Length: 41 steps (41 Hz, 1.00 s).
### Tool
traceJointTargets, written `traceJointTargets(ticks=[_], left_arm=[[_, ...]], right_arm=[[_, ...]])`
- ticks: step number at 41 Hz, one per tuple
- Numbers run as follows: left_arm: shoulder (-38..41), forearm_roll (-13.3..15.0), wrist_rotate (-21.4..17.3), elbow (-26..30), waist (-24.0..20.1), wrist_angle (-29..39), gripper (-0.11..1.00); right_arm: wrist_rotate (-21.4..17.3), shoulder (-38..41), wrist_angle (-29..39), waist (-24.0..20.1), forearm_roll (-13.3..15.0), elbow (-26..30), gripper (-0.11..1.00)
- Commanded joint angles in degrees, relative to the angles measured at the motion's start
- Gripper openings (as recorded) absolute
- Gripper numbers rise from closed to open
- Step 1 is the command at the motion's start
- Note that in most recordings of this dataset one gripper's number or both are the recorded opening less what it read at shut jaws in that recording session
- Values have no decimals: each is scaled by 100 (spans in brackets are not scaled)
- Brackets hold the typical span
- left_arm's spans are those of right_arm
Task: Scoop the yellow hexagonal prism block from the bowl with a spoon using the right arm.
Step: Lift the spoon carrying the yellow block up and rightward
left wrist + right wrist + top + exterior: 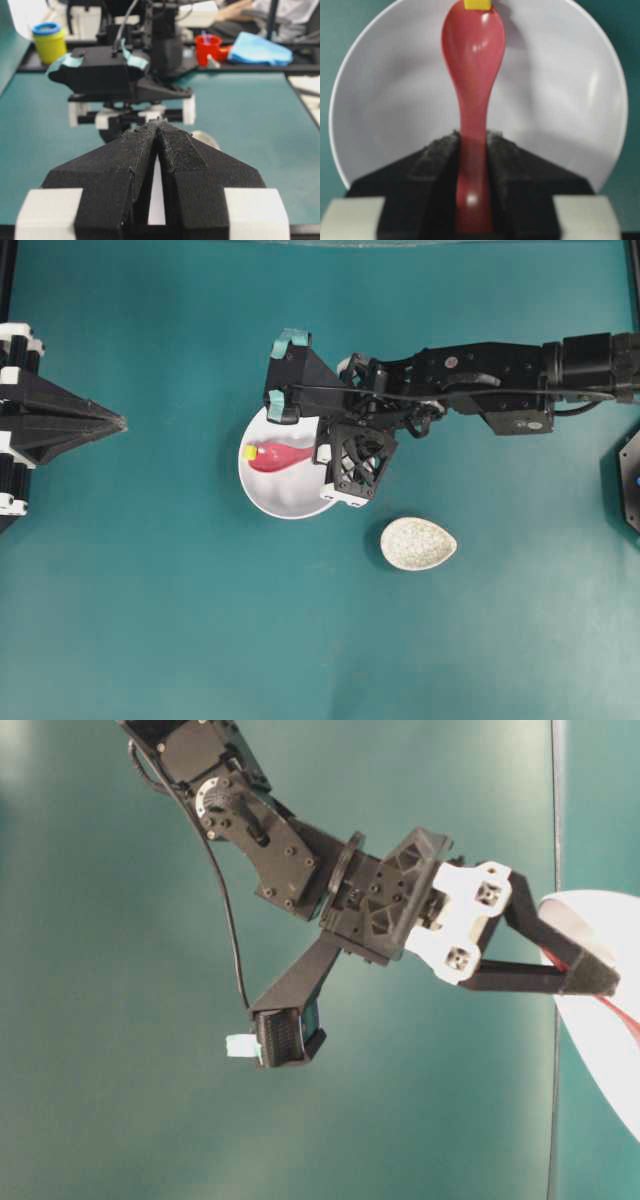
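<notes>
The white bowl (285, 508) sits mid-table. The pink-red spoon (277, 456) lies inside it, its tip toward the left. The tiny yellow block (249, 452) sits at the spoon's tip, against the bowl's left wall. My right gripper (314, 452) reaches in from the right and is shut on the spoon's handle. In the right wrist view the fingers (435, 160) clamp the handle of the spoon (474, 60), the block (478, 4) touches its far tip at the frame's top edge, and the bowl (560, 100) fills the view. My left gripper (120, 423) is shut and empty at the far left.
A speckled oval spoon rest (418, 543) lies on the table right of and below the bowl. Beyond the table's far edge in the left wrist view stand a yellow container (50, 42), a red cup (207, 47) and a blue cloth (260, 47).
</notes>
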State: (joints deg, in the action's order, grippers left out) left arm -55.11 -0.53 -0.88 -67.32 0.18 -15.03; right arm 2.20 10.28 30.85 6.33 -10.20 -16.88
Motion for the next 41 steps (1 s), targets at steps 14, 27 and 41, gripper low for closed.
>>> traceJointTargets(ticks=[14, 27, 41], left_arm=[[44, -9, 0, 167, 9, -70, 3], [44, -9, 0, 167, 9, -70, 3], [44, -9, 0, 167, 9, -62, 3]], right_arm=[[-26, -580, -686, -18, -35, -457, 21], [-26, -817, -1116, -44, -44, -817, 21], [-35, -1099, -1485, -123, -97, -1248, 21]])
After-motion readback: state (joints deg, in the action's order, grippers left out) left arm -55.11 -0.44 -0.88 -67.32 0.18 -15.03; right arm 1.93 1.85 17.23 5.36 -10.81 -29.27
